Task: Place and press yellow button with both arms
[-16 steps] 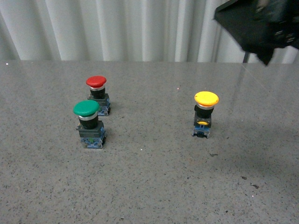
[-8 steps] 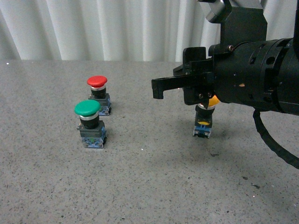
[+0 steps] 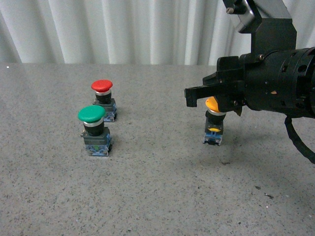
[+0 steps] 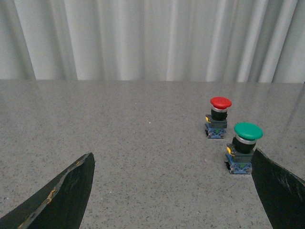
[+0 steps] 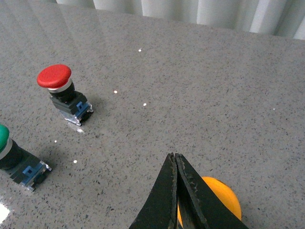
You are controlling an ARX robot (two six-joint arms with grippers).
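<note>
The yellow button (image 3: pixel 213 125) stands upright on the grey table at centre right, its cap partly hidden behind my right gripper (image 3: pixel 190 97). The black right gripper is shut and empty, and reaches in from the right with its tips pointing left, just above and past the cap. In the right wrist view the closed tips (image 5: pixel 174 158) lie over the yellow cap (image 5: pixel 220 202); I cannot tell whether they touch it. My left gripper (image 4: pixel 171 191) is open and empty, its fingers (image 4: pixel 66 193) spread wide well above bare table. It does not show in the front view.
A green-capped button (image 3: pixel 93 129) and a red-capped button (image 3: pixel 103 98) stand close together at the left, also in the left wrist view as the green one (image 4: pixel 245 143) and the red one (image 4: pixel 219 114). A white curtain (image 3: pixel 123 29) backs the table.
My right arm has swung down from the upper right corner over the yellow button. In the last half second its tips have drawn back to the right.
</note>
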